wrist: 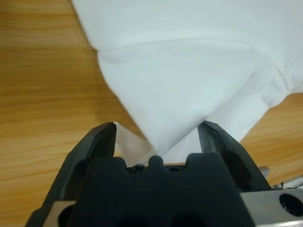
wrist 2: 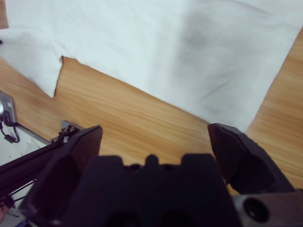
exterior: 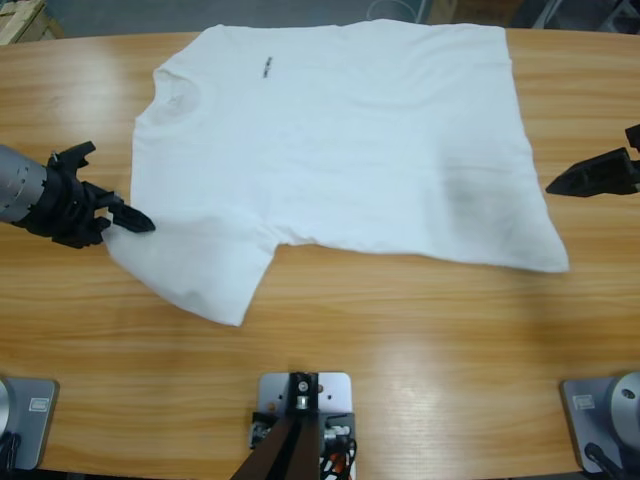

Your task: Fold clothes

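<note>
The clothes are one white T-shirt (exterior: 340,150) lying flat on the wooden table (exterior: 400,330), neck to the left and hem to the right. A small dark mark (exterior: 268,68) shows on its chest. My left gripper (exterior: 135,220) comes in from the left edge at the tip of the near sleeve (exterior: 195,270). In the left wrist view the left gripper (wrist: 158,135) stands open, with a corner of the sleeve (wrist: 175,94) reaching in between the jaws. My right gripper (exterior: 560,183) hovers off the hem at the right edge. The right gripper (wrist 2: 156,137) is open over bare wood, short of the T-shirt (wrist 2: 156,52).
A faint grey patch (exterior: 465,195) lies on the shirt near the hem. A light wooden crate (exterior: 20,15) sits past the table's far left corner. Bare wood runs along the front of the table below the shirt.
</note>
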You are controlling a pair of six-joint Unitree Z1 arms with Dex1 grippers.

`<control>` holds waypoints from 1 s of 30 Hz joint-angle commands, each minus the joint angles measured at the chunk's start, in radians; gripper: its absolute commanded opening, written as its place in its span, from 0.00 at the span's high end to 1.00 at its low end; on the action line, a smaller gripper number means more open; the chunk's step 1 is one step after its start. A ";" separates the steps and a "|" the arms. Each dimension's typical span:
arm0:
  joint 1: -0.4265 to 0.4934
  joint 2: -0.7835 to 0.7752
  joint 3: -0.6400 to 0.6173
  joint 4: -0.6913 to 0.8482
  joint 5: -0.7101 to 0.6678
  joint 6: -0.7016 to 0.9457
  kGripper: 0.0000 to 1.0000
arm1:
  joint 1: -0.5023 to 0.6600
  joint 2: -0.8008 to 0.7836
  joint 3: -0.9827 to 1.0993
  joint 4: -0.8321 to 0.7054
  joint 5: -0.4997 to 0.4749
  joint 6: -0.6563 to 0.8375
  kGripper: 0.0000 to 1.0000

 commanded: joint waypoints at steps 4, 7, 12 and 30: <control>0.015 0.033 0.052 -0.051 -0.079 0.024 0.33 | -0.003 0.039 0.025 -0.001 0.009 0.012 0.09; 0.016 0.024 0.058 -0.051 -0.113 0.024 0.33 | -0.003 0.035 0.025 -0.001 0.011 0.012 0.09; 0.015 -0.025 0.068 -0.050 -0.172 0.025 0.35 | -0.002 0.029 0.025 -0.001 0.011 0.012 0.09; 0.016 -0.066 0.086 -0.051 -0.195 0.041 1.00 | -0.002 0.014 0.024 -0.002 0.002 0.026 0.18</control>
